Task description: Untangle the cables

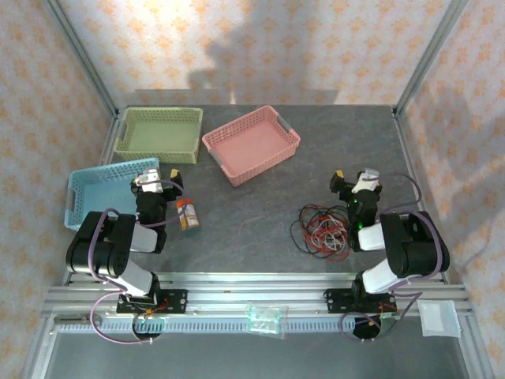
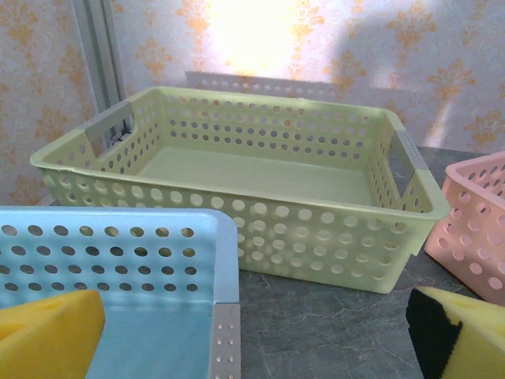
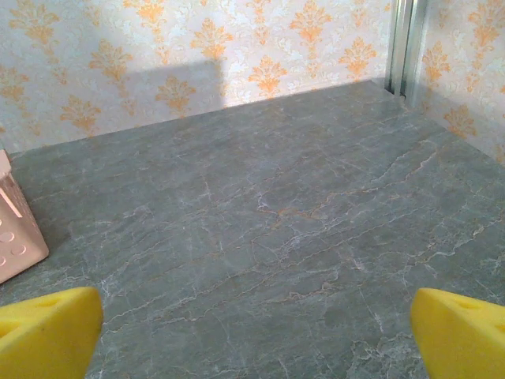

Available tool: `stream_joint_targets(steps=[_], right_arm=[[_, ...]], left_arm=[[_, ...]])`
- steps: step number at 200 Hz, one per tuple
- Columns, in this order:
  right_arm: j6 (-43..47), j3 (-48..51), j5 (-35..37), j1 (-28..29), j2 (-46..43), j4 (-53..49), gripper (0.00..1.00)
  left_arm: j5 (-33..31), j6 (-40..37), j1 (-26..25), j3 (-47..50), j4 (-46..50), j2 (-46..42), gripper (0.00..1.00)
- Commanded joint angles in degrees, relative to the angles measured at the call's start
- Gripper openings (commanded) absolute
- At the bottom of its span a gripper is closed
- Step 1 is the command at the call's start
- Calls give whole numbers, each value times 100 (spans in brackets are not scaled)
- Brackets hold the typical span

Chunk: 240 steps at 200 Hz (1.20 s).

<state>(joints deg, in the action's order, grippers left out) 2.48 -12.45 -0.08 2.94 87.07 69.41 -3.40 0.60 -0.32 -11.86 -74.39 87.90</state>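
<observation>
The cables (image 1: pixel 322 229) lie in one tangled heap of black, red and pale loops on the grey table, at the near right. They rest just left of my right arm, nearer the table's front edge than my right gripper (image 1: pixel 353 180). In the right wrist view that gripper (image 3: pixel 256 335) is open over bare table, with nothing between its yellow fingertips (image 3: pixel 47 332). My left gripper (image 1: pixel 158 178) sits at the left by the blue basket. In the left wrist view it (image 2: pixel 252 339) is open and holds nothing, its yellow fingertips (image 2: pixel 461 335) far apart.
A green basket (image 1: pixel 154 155) and a pink basket (image 1: pixel 219 160) stand at the back, and a blue basket (image 1: pixel 110 169) at the left. The left wrist view faces the green basket (image 2: pixel 316 237), with the blue basket's corner (image 2: pixel 118 215) close below. A small orange bottle (image 1: pixel 187 213) lies by the left arm.
</observation>
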Motion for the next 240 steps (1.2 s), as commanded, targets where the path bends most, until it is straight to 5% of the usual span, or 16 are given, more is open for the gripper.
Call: stream_joint_targets(steps=[1,195,240], right_arm=[[58,-82,-44,-39,-22,98,100],[212,337,-256,14,-165,716,100],[197,292,-148,27,-266,561,100]], left_arm=[[83,56,50,-62,-93,8,100],[67,-97,-62,316,-550,-172,100],[-479,-344,-405,270,-405,-379,100]])
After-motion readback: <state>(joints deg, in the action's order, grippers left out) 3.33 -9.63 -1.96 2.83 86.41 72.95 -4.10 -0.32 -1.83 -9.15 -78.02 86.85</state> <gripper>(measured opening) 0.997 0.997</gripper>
